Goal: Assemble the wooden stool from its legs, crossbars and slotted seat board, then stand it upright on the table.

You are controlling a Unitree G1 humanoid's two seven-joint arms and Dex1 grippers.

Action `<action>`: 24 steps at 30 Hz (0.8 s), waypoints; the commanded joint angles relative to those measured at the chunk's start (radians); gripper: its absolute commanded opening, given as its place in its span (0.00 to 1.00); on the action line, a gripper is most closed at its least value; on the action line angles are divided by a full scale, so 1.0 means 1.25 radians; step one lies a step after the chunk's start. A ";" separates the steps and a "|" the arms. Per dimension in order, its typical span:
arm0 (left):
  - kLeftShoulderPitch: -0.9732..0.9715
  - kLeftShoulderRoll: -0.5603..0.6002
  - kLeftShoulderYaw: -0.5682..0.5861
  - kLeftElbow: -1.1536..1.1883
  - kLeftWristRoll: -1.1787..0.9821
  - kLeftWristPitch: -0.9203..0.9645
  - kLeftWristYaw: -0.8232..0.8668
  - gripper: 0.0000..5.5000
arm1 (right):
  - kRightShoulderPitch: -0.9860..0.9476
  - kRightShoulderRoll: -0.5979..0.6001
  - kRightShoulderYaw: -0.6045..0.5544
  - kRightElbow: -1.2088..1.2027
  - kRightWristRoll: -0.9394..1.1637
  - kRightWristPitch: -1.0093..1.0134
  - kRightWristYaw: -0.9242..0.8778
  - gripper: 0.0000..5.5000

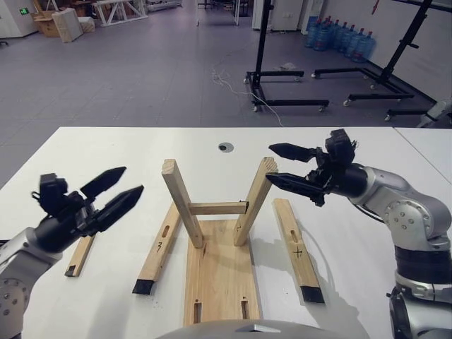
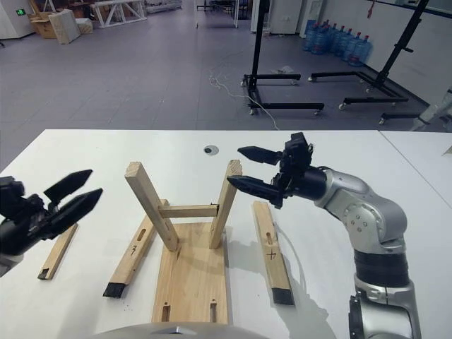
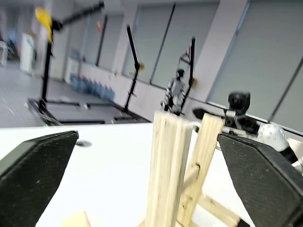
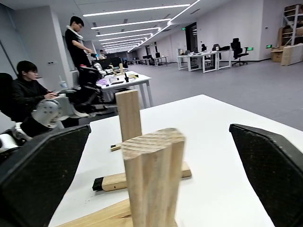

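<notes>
Going L to R: the left gripper (image 1: pixel 133 179) hangs open above the surface (image 1: pixel 106 145), holding nothing. Near it a short bar (image 1: pixel 81 256) lies flat. Next, the left flat leg (image 1: pixel 159 247) lies just beside the seat board (image 1: pixel 219 279). On the board stand 2 legs, the left standing leg (image 1: pixel 182 203) & the right standing leg (image 1: pixel 256 201). They lean apart at the top, w/ a crossbar (image 1: pixel 219 207) btwn them. The right flat leg (image 1: pixel 298 248) lies just R of the board. The right gripper (image 1: pixel 270 163) is open too, its tips at the top of the right standing leg; can't tell if they touch.

What could go wrong, I think: a bump or a crooked squeeze from the right gripper could tip the 2 standing legs over or pull them out of the board, bc nothing else holds them.

R wrist view shows the leg top sits btwn its fingers (image 4: pixel 42 175); eye views make that hard to judge. Eye views show the empty slots (image 1: pixel 198 308) at the board's near end.
</notes>
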 commanded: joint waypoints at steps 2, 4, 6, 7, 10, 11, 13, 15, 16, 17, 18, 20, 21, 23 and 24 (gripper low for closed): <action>-0.126 -0.012 -0.125 0.044 0.056 0.001 -0.018 0.98 | -0.025 0.051 0.066 0.014 -0.036 -0.035 -0.021 0.98; -0.167 -0.026 -0.176 0.054 0.073 0.006 -0.026 0.98 | -0.038 0.068 0.093 0.030 -0.055 -0.050 -0.016 0.98; -0.200 -0.039 -0.212 0.054 0.074 0.009 -0.035 0.98 | -0.052 0.082 0.114 0.043 -0.067 -0.061 -0.010 0.98; -0.216 -0.044 -0.230 0.054 0.080 0.010 -0.038 0.98 | -0.060 0.088 0.126 0.051 -0.075 -0.068 -0.004 0.98; -0.265 -0.055 -0.285 0.048 0.089 0.021 -0.049 0.98 | -0.082 0.106 0.155 0.065 -0.090 -0.082 0.008 0.98; -0.276 -0.055 -0.301 0.044 0.093 0.024 -0.054 0.98 | -0.092 0.114 0.163 0.071 -0.094 -0.086 0.011 0.98; -0.297 -0.054 -0.332 0.040 0.106 0.029 -0.065 0.98 | -0.113 0.132 0.187 0.083 -0.108 -0.097 0.020 0.98; -0.324 -0.054 -0.364 0.039 0.119 0.039 -0.075 0.98 | -0.127 0.147 0.213 0.092 -0.124 -0.107 0.028 0.98; -0.337 -0.055 -0.378 0.040 0.125 0.043 -0.081 0.98 | -0.131 0.152 0.223 0.094 -0.131 -0.111 0.032 0.98; -0.348 -0.056 -0.390 0.043 0.132 0.046 -0.087 0.98 | -0.132 0.156 0.230 0.095 -0.137 -0.116 0.034 0.98; -0.361 -0.056 -0.401 0.046 0.138 0.051 -0.094 0.98 | -0.134 0.161 0.237 0.096 -0.142 -0.119 0.037 0.98; -0.391 -0.055 -0.426 0.062 0.157 0.055 -0.113 0.98 | -0.135 0.166 0.252 0.099 -0.154 -0.126 0.043 0.98; -0.406 -0.055 -0.435 0.073 0.166 0.057 -0.121 0.98 | -0.136 0.168 0.258 0.101 -0.161 -0.130 0.046 0.98; -0.440 -0.060 -0.450 0.097 0.179 0.061 -0.136 0.98 | -0.137 0.169 0.269 0.108 -0.175 -0.138 0.053 0.98; -0.461 -0.064 -0.458 0.113 0.186 0.063 -0.147 0.98 | -0.139 0.171 0.272 0.113 -0.181 -0.142 0.055 0.98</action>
